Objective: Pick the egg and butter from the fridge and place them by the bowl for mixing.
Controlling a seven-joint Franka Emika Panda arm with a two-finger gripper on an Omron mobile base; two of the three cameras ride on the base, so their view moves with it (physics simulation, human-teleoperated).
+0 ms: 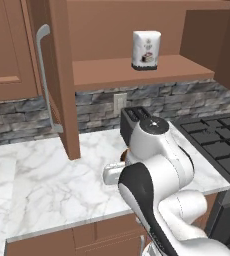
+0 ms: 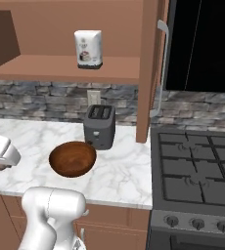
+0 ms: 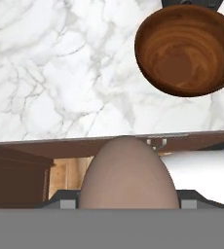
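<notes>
My end effector (image 3: 127, 206) grips the egg (image 3: 127, 176) above the marble desk's (image 3: 46, 73) front edge. To its right on the desk I see the wooden bowl (image 2: 73, 158), touching the toaster (image 2: 100, 126) behind it.

A black two-slot toaster (image 2: 100, 126) is set on a white marble counter (image 2: 122, 171) against a grey stone backsplash (image 2: 46, 100). A white bag (image 2: 88, 48) is placed on a wooden shelf (image 2: 60, 68). A black gas stove (image 2: 197, 166) is seen beside the counter.
</notes>
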